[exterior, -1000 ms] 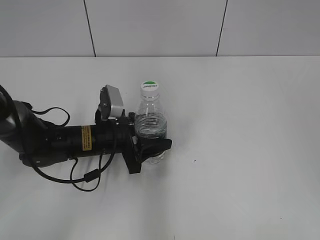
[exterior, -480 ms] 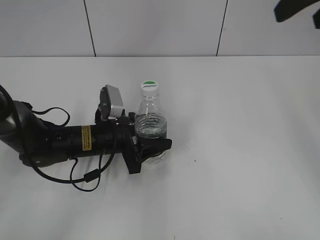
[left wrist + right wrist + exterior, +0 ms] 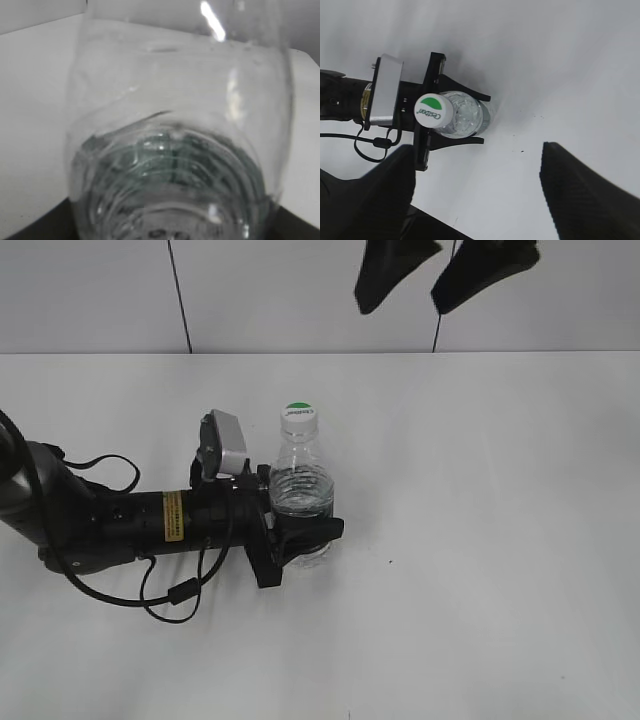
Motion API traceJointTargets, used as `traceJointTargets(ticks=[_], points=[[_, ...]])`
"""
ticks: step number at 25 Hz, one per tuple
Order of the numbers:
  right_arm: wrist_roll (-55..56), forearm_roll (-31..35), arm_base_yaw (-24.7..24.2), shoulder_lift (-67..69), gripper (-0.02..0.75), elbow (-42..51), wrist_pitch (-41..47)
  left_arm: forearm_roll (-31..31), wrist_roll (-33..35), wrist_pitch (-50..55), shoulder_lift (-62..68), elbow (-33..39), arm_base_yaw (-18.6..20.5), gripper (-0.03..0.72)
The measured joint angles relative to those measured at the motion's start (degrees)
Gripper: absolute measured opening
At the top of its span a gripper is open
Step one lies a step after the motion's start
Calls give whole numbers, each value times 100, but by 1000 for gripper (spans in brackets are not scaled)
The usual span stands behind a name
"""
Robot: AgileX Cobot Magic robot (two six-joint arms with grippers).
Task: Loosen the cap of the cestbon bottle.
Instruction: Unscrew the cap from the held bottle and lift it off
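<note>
Left gripper (image 3: 300, 540) lies low on the white counter (image 3: 480, 540), jaws clamped around the lower body of the bottle (image 3: 300, 490), which stands upright left of center. Cap (image 3: 298, 417) sits on the neck, green top up, nothing touching it. Farther back, right gripper (image 3: 445, 275) hangs high above the counter, jaws spread wide and empty.
</note>
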Motion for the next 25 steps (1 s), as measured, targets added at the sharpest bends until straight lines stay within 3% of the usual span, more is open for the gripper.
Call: traceJointTargets(ticks=[8,25], points=[[201,0,514,630,590,-133,6,0,0,0,0,0,0,401],[303,67,733,1533,590,-715,23,0,0,-5,0,0,0,401]])
